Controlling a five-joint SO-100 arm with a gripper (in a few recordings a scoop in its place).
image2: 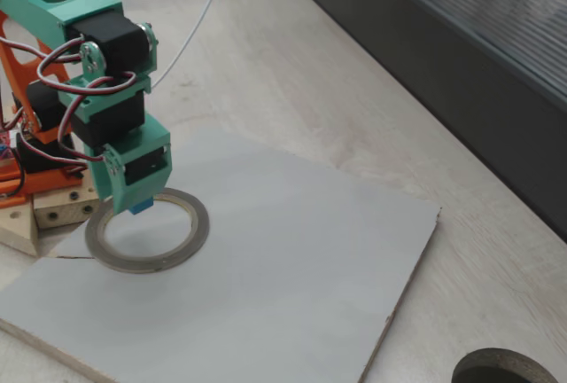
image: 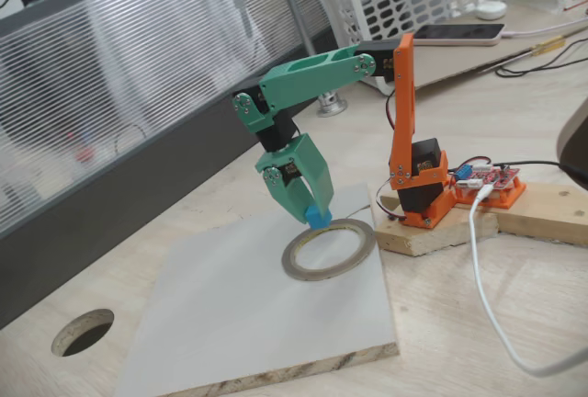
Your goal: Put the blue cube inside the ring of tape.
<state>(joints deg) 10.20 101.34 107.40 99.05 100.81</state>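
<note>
The blue cube (image: 318,217) (image2: 142,207) is small and sky-blue, and it sits between the tips of my green gripper (image: 312,214) (image2: 139,204), which is shut on it. The ring of tape (image: 329,249) (image2: 147,230) lies flat on the grey board (image: 239,305) (image2: 292,259). In both fixed views the cube hangs just above the ring's rim on the arm's side, close to the tape; whether it touches the tape cannot be told. The green arm reaches down from the orange base (image: 418,186).
A dark round hole (image: 83,332) (image2: 499,369) is cut through the wooden tabletop beyond the board. The arm's base stands on a wooden block (image: 478,218) with a red circuit board (image: 491,181) and a white cable (image: 487,296). A ribbed panel (image: 138,75) lines the table's edge.
</note>
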